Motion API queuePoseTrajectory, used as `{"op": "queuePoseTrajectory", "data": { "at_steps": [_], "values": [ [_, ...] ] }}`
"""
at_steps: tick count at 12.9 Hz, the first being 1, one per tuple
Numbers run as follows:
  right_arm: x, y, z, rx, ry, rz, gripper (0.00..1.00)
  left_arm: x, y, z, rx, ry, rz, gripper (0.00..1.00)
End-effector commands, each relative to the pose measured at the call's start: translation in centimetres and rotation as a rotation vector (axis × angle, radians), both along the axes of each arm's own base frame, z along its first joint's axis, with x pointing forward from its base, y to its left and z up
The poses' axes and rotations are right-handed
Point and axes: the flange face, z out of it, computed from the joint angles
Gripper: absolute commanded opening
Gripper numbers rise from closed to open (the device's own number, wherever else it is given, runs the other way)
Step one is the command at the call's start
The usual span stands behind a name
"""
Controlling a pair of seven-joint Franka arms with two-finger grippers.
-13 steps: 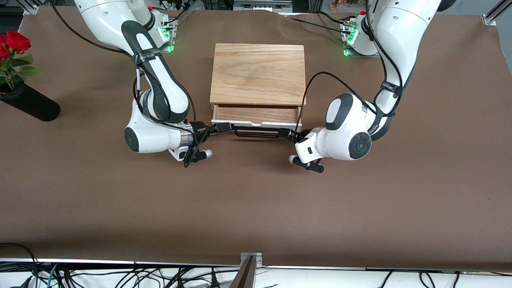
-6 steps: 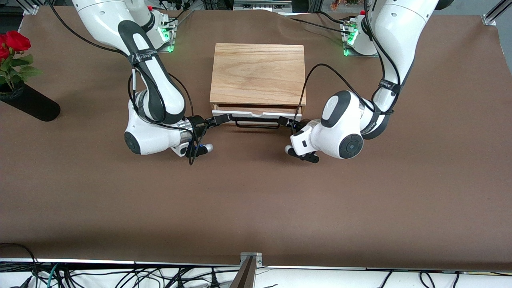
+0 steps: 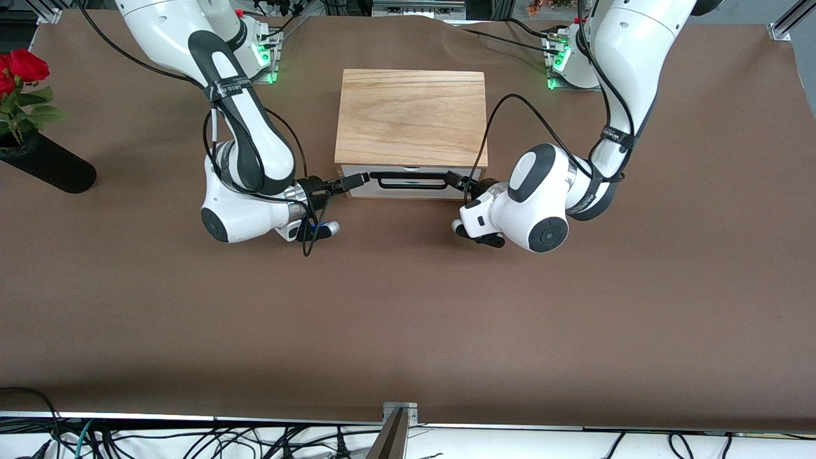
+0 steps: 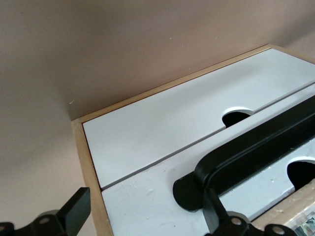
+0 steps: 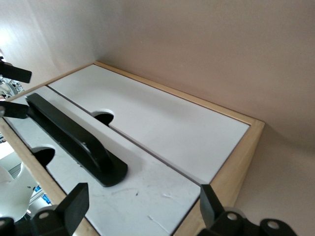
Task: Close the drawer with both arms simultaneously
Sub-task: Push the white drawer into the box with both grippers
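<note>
Two arms are seen reaching in from the top of the frame to mid-frame. Wooden casing (image 3: 411, 118) sits at upper centre on the brown table (image 3: 408, 319). The drawer (image 3: 411, 182) is pushed flush into the casing, its white front at centre. The black handle (image 3: 408, 180) runs across the front. Left gripper (image 3: 458, 180) is placed at the handle's end right of centre, fingers spread, nothing held. Right gripper (image 3: 354, 181) is placed at the end left of centre, fingers (image 5: 74, 206) spread, nothing held.
</note>
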Motion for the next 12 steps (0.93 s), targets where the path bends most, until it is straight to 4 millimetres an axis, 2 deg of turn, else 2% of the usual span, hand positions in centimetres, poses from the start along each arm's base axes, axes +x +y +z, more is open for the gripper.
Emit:
{"op": "queuePoseTrajectory", "data": {
  "at_steps": [1, 3, 5, 7, 8, 11, 12],
  "values": [
    [-1.6, 0.4, 1.0, -0.001, 0.028, 0.018, 1.0, -1.2, 0.2, 0.4, 0.009, 0.029, -0.016, 1.0],
    [-2.0, 0.5, 1.4, 0.005, 0.027, 0.043, 1.0, -0.7, 0.5, 1.0, 0.005, 0.016, -0.009, 1.0],
    [-2.9, 1.5, 1.2, -0.031, 0.01, 0.105, 1.0, 0.5, 1.2, 1.9, -0.005, -0.014, 0.001, 1.0],
    [-2.9, 1.3, 1.0, -0.05, 0.001, 0.124, 1.0, 1.8, 2.3, 2.9, -0.009, -0.038, 0.027, 1.0],
    [-3.0, 1.3, 0.9, -0.056, 0.004, 0.126, 1.0, 2.6, 3.3, 3.4, 0.004, -0.062, 0.032, 1.0],
    [-2.6, 1.5, 1.1, -0.059, -0.007, 0.128, 1.0, 6.1, 6.8, 6.8, 0.027, -0.162, 0.067, 1.0],
    [-2.3, 1.4, 2.0, -0.055, -0.022, 0.125, 1.0, 7.2, 8.5, 7.7, 0.041, -0.191, 0.087, 1.0]
  ]
}}
